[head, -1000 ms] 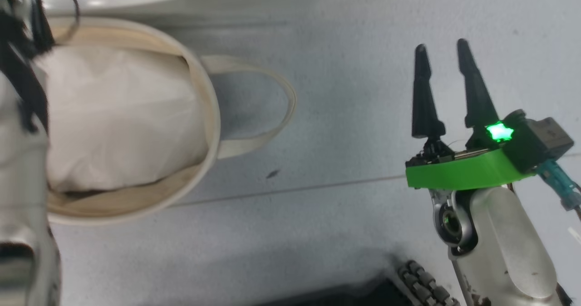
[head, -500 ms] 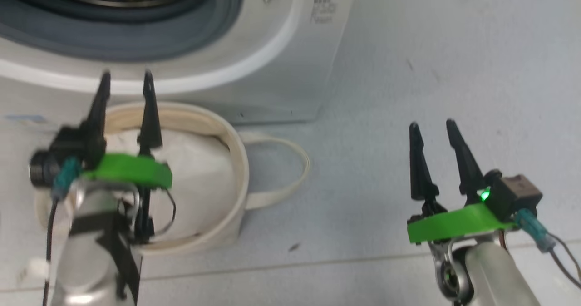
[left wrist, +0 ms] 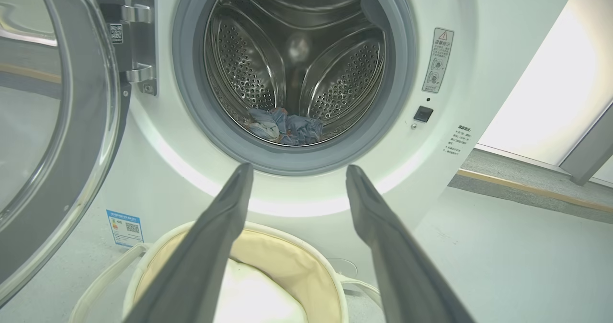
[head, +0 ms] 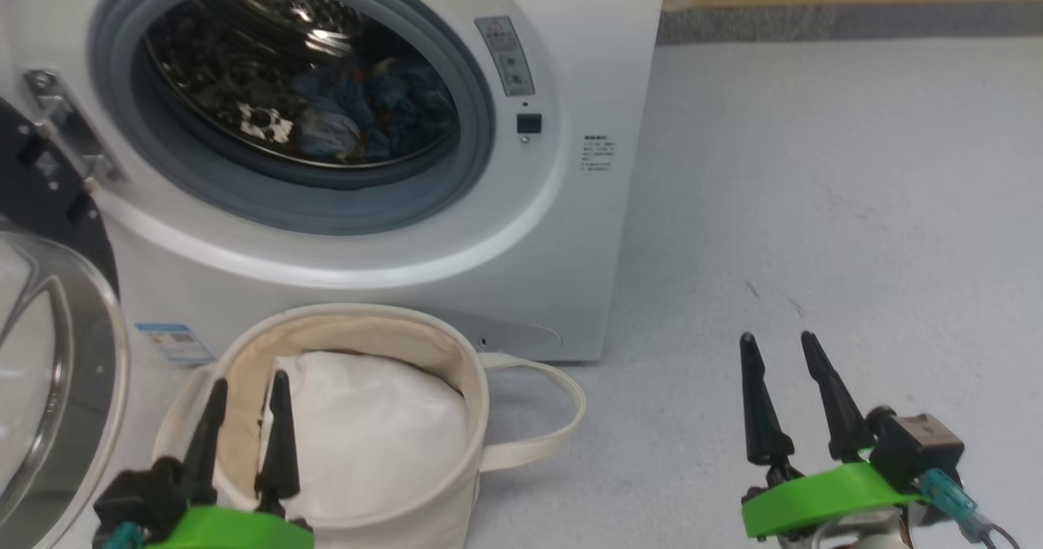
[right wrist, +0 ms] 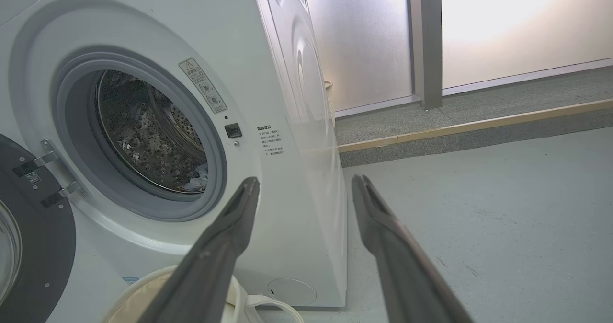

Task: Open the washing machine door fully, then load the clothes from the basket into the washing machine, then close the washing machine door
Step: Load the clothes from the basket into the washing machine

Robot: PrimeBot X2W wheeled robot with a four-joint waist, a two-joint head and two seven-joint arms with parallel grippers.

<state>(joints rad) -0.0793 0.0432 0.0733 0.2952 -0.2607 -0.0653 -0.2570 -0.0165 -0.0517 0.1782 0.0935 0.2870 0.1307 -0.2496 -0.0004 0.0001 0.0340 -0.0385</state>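
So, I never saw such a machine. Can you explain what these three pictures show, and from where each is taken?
It is a robot with two arms. One picture is from its head, looking down; the other two are from cameras on each wrist, looking along the fingers. The left gripper and right gripper are open and hold nothing. On the floor stand the washing machine, its door swung open, and the basket with a white cloth. Bluish clothes lie in the drum.

From the head we look forward and down at the washing machine (head: 587,231) and the basket (head: 477,419) on the floor (head: 815,207). Our left wrist sits low and close, facing straight into the drum (left wrist: 297,50). Our right wrist looks at it from the right, at a slant. All three share the drum.
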